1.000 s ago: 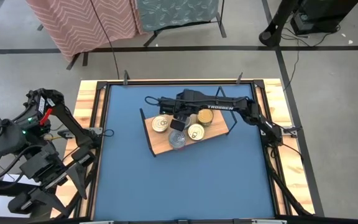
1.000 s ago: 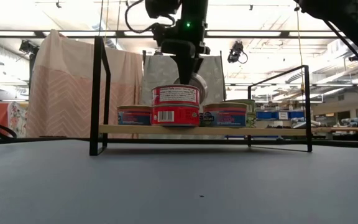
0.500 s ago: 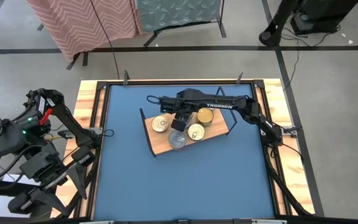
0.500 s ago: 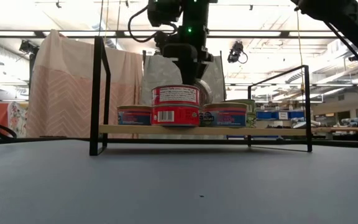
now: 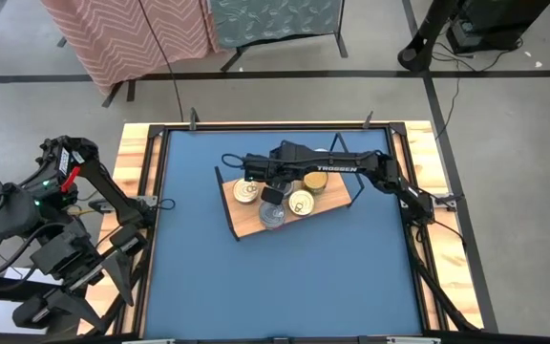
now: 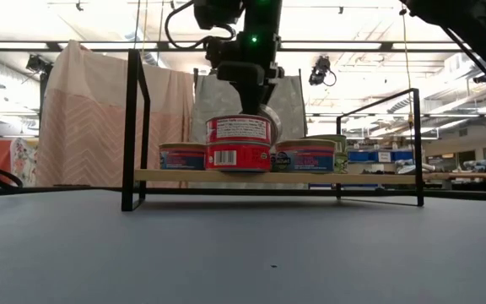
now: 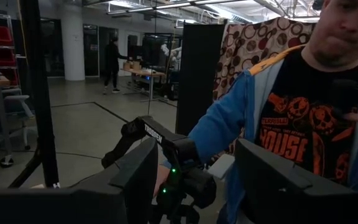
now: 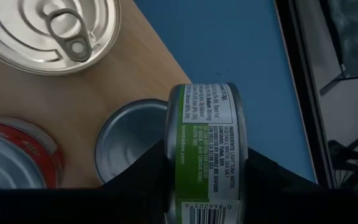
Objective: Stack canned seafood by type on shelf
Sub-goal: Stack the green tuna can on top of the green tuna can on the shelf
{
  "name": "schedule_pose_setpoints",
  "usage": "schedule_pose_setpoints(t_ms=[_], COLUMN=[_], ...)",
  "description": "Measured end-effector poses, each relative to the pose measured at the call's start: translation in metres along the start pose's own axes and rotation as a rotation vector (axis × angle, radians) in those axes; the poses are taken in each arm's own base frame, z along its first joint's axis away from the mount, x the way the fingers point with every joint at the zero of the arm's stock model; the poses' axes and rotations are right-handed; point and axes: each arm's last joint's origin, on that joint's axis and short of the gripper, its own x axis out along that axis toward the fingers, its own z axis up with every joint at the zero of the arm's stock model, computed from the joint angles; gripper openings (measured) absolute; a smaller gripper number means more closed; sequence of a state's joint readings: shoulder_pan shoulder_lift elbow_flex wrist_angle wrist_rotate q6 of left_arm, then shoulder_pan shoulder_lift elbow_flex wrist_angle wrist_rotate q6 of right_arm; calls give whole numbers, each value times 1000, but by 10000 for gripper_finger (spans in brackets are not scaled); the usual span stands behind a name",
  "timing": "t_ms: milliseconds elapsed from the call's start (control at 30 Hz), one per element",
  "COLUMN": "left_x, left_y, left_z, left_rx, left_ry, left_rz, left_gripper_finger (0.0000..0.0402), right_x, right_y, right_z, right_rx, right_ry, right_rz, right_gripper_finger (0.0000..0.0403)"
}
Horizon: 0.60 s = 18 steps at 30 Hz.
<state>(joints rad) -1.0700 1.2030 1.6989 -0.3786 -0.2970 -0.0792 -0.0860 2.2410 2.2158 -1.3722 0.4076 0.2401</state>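
A green-labelled tin (image 8: pixel 207 149) is clamped on edge between the fingers of the right end effector (image 5: pixel 267 184), which is held over the middle of the shelf (image 5: pixel 337 202). Directly below the held tin, a silver-topped tin (image 8: pixel 129 140) is seen on the light-wood board, with a red-labelled stack (image 6: pixel 238 143) just beside it and a gold-lidded tin (image 5: pixel 301 203) near. The shelf is set slightly askew on the blue bench (image 5: pixel 285 277). The left end effector (image 7: pixel 194 180) is parked off the bench's left edge, its fingers spread apart and empty; a person in a blue jacket (image 7: pixel 272 118) is seen beyond it.
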Motion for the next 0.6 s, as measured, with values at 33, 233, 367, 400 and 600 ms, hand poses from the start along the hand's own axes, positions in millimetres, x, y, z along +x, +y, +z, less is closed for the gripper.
schedule_pose_setpoints(t_ms=[33, 233, 367, 400, 600], left_x=[0, 0, 0, 0, 0], left_y=[0, 0, 0, 0, 0], left_z=[0, 0, 0, 0, 0], left_rx=[0, 0, 0, 0, 0], left_ry=[0, 0, 0, 0, 0], left_rz=[0, 0, 0, -1, -1], left_gripper_finger=[218, 218, 218, 218, 218], right_x=[0, 5, 15, 17, 17], right_y=[0, 2, 5, 7, 18], right_z=[0, -2, -9, -10, -14], right_rx=[0, -11, -31, -37, -66], right_ry=[0, 14, 60, 64, 48], right_rz=[-3, -11, -15, -19, -60], right_gripper_finger=[150, 150, 150, 153, 157])
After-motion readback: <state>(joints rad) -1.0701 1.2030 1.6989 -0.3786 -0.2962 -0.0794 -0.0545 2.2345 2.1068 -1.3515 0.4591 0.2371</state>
